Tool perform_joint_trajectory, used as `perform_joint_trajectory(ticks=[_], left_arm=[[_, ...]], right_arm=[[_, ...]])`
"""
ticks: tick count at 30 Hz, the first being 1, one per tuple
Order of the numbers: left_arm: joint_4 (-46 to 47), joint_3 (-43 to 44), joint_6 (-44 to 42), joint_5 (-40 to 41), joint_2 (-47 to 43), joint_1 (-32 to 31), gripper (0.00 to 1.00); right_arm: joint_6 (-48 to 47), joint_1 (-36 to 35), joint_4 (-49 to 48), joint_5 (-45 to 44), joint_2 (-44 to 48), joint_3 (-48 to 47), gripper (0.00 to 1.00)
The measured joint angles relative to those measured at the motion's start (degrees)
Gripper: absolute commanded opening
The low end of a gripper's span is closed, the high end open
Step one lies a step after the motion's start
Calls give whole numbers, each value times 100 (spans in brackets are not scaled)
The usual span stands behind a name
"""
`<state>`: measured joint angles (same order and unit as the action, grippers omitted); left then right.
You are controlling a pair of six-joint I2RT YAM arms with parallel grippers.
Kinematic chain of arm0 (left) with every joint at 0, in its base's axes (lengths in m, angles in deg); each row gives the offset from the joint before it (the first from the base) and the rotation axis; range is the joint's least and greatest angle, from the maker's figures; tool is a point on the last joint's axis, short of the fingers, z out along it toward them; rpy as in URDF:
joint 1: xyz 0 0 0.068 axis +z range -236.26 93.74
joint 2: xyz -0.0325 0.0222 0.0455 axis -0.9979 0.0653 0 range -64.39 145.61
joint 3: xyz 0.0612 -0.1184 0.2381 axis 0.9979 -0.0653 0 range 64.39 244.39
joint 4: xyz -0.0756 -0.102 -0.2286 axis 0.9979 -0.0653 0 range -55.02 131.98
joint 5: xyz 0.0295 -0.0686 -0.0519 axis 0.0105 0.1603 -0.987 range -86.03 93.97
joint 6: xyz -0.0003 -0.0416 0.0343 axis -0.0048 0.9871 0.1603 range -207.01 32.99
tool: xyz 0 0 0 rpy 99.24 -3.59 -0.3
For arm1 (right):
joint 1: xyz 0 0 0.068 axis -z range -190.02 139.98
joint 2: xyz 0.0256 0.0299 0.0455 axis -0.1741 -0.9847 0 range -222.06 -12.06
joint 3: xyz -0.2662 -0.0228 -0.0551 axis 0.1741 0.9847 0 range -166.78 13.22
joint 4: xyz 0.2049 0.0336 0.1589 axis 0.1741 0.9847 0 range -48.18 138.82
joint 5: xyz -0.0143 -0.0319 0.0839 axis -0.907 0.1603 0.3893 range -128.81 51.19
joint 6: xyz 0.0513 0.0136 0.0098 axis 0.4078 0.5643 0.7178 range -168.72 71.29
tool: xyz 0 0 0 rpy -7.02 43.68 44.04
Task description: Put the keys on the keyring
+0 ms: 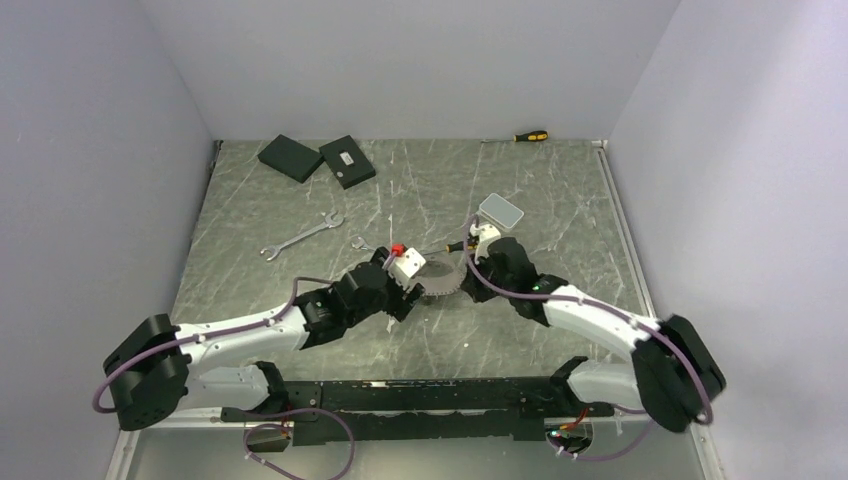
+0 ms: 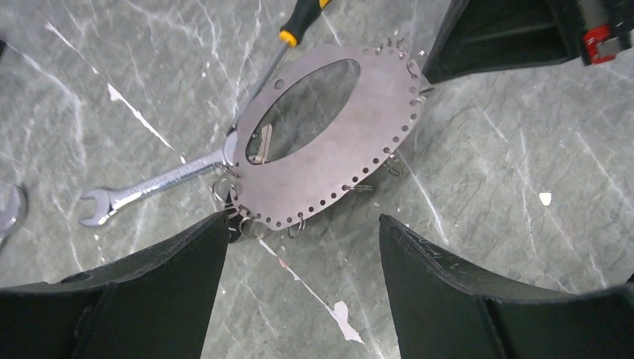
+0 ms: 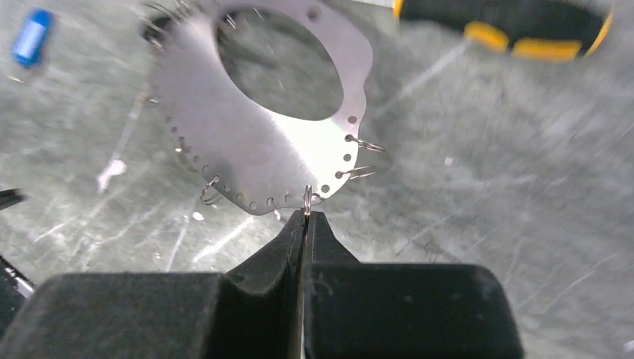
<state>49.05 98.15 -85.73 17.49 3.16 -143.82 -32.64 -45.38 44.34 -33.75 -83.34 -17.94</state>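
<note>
Steel keyring plate (image 3: 254, 157) sits between our arms: right jaws pinch one small split ring (image 3: 307, 196) on its rim, likely to steady it. Left jaws spread above, spanner (image 2: 157, 179) at its edge.

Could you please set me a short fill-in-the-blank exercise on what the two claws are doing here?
1. The right claw is ___ on a small wire ring at the rim of the keyring.
2. The left claw hangs ___ above the keyring.
3. In the top view, the long spanner lies to the ___ of both claws.
Missing words: shut; open; left.
</note>
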Motion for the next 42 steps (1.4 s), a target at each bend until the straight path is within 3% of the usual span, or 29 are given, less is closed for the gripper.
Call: perform_joint_trajectory(ticks=[9, 26, 32, 42], left_arm=[[-317, 369, -413, -227, -601, 0, 77], [-1060, 507, -457, -531, -1696, 11, 72], [-1067, 76, -542, -1390, -2319, 15, 63], [-179, -243, -1274, -2721, -2468, 15, 59]], right_arm=[[-1394, -136, -975, 96, 1613, 221, 0], [-4063, -1187, -1263, 1086, 2710, 280, 0], [-4544, -1388, -1574, 1591, 3143, 702, 0], [-4568, -1432, -1932, 2253, 3036, 702, 0]])
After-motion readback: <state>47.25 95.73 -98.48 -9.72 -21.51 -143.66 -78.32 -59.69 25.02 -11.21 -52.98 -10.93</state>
